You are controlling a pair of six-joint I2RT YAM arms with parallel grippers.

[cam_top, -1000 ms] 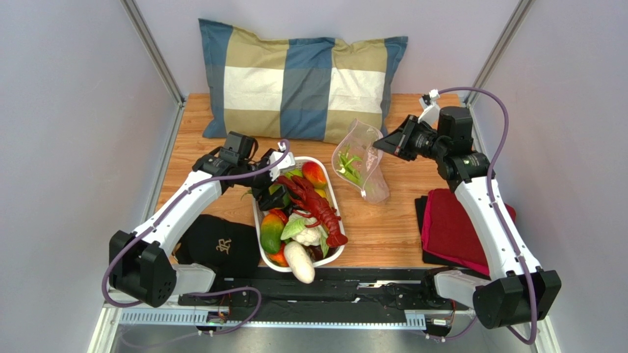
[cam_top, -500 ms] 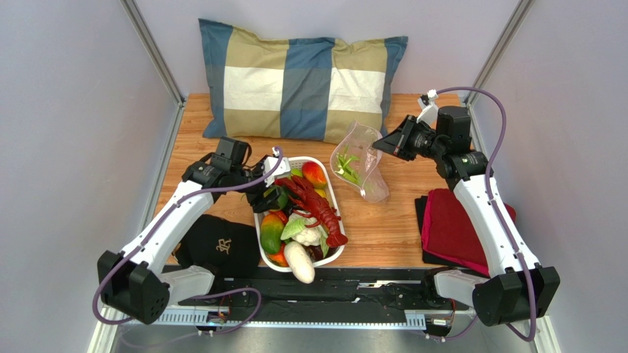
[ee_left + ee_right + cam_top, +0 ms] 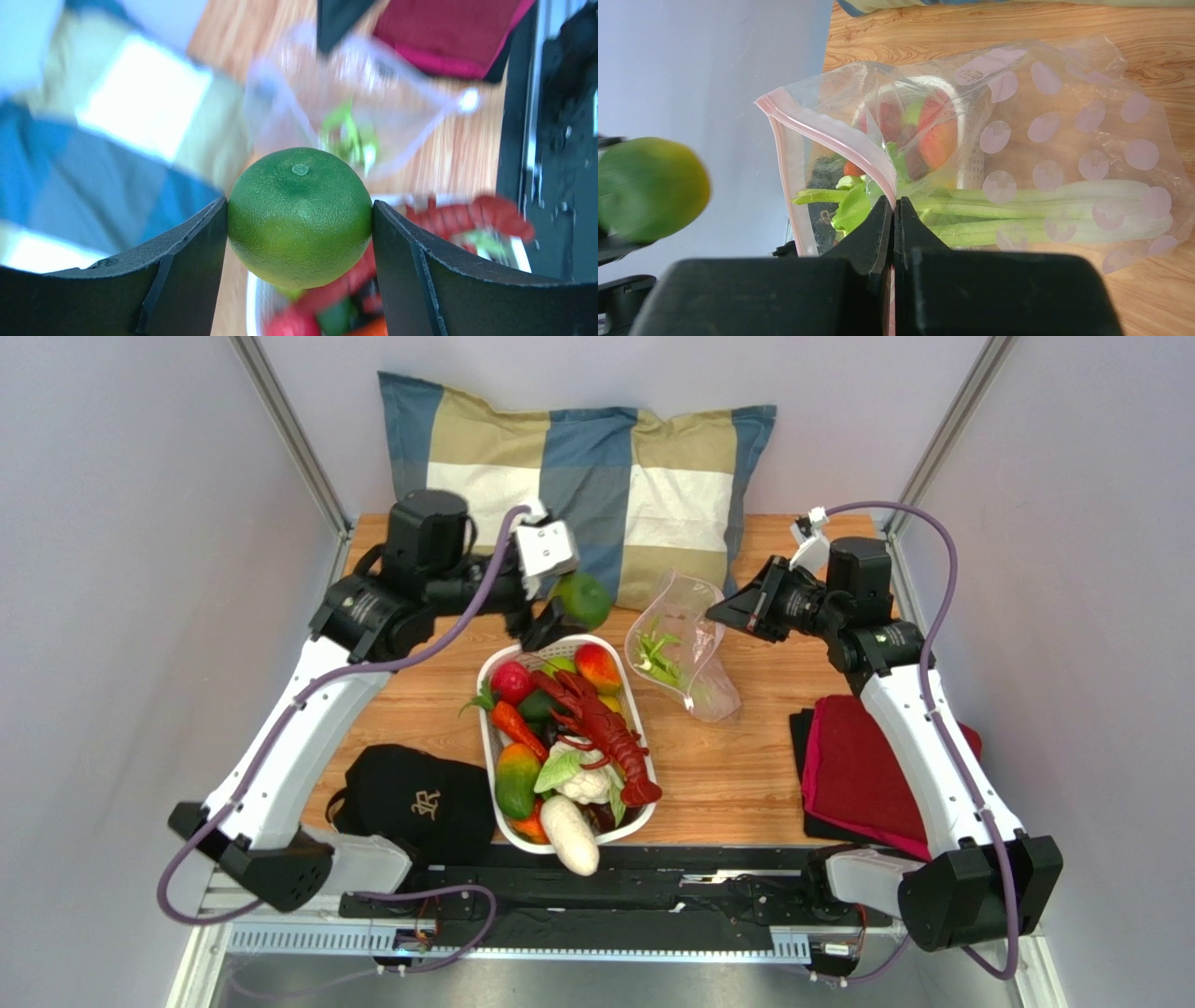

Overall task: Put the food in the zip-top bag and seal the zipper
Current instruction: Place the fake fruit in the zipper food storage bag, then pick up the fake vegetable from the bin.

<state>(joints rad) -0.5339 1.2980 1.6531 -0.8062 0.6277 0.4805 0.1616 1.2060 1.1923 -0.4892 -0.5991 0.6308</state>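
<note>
— While the left tool [image 3: 300, 213] is clutching the green fruit [image 3: 582, 598] in the air near the zip-top bag [image 3: 1046, 140], what's worrying you?
— The right tool [image 3: 892, 208], clenched on the zipper [image 3: 829, 136], is holding one lip only; the fruit may knock it shut.

Note for your record: the green citrus fruit [image 3: 300, 217] has a finely dimpled peel with a soft sheen, and it looks like moulded plastic. The fingers [image 3: 184, 260] of your left gripper [image 3: 300, 224] read as matt black plastic, faintly textured. Zip-top bag [image 3: 1060, 105]: thin clear film, glossy, creased, printed with pale pink dots; its zipper [image 3: 826, 140] is a pinkish translucent plastic strip. Table [image 3: 730, 770]: light wood, visible grain, low sheen. Pillow [image 3: 561, 490]: woven checked cloth, matt. Basket [image 3: 485, 749]: smooth white plastic. Toy lobster [image 3: 610, 735]: glossy red. You can log the folded red cloth [image 3: 870, 770] and black cap [image 3: 414, 805] as matt fabric.
</note>
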